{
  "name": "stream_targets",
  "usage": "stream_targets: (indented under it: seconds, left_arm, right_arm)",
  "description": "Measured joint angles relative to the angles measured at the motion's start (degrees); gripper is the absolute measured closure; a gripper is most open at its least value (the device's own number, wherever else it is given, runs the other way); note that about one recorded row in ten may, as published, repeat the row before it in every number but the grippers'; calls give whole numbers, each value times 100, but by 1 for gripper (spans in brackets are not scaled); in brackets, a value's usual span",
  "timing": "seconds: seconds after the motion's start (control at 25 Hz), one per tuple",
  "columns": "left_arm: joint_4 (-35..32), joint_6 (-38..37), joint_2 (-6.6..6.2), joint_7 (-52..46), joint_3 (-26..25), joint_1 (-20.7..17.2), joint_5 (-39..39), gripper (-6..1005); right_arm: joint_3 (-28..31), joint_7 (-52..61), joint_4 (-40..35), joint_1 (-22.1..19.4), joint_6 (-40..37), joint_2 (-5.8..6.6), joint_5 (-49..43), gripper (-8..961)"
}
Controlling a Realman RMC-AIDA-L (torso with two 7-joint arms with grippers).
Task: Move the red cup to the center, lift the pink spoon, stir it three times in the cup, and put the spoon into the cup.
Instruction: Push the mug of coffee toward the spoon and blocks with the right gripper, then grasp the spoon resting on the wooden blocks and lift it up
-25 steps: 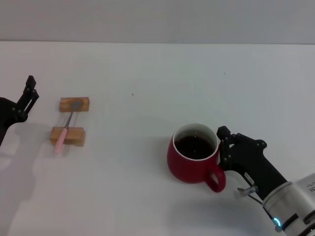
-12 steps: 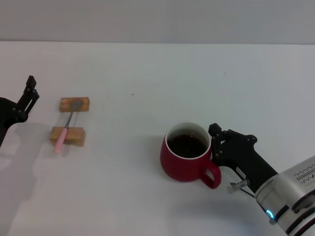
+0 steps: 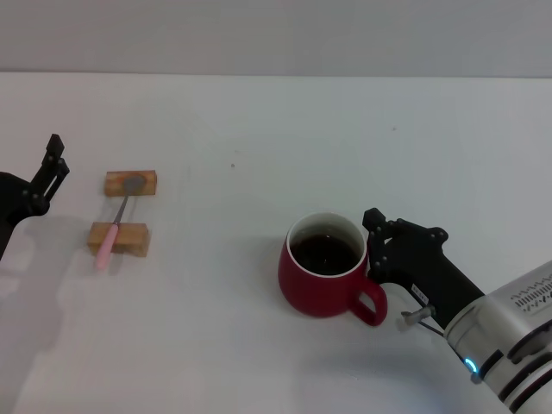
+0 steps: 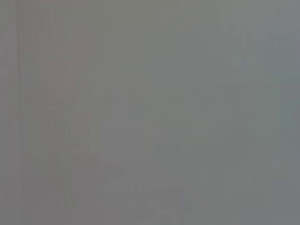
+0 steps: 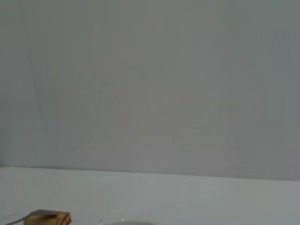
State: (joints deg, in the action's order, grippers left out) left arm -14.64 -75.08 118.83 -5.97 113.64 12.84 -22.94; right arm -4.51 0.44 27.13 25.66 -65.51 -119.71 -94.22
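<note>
Head view: red cup (image 3: 326, 278) upright on the white worktop (image 3: 259, 129), toward the near edge and a little right of the middle, loop handle turned to the near right corner, dark liquid well up the white inner wall. Right gripper (image 3: 376, 250) pressed against the cup's handle side, one black finger at the rim; the jaws are merely alongside, not clenched on the wall. Probably heavy for its size, rigid, glazed and slick, breakable, with liquid ready to slosh under any jerk or tilt; best taken by the rim wall beside the handle and kept level. Pink spoon (image 3: 118, 221) well apart near the left edge, bridging two wooden blocks (image 3: 130, 183), bowl on the far block, pink handle over the near one. Likely light, stiff, thin; raised off the surface, so easiest pinched mid-handle between the blocks. Left gripper (image 3: 49, 172) idle just beyond the spoon at the left edge, jaws' state not discernible.

Left wrist view: featureless grey only.

Right wrist view: mostly bare wall, a strip of worktop, one block with the spoon's bowl at the picture's edge.
</note>
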Motion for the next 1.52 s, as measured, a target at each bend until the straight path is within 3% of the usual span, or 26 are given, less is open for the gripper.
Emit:
stream_targets:
  seconds: [0.24, 0.56, 0.84, 1.52]
  left_arm:
    - [6, 34, 0, 0, 0, 40, 0, 156]
    - [37, 46, 0, 0, 0, 43, 0, 155]
    - [43, 81, -8, 0, 0, 64, 0, 155]
    - [39, 205, -9, 9, 0, 104, 9, 155]
  right_arm:
    - [128, 0, -91, 1, -11, 0, 29, 954]
    - [584, -51, -242, -592, -727, 37, 47, 954]
    - [523, -55, -222, -1130, -1183, 11, 13, 953]
    - [333, -923, 383, -1509, -1295, -4, -4, 954]
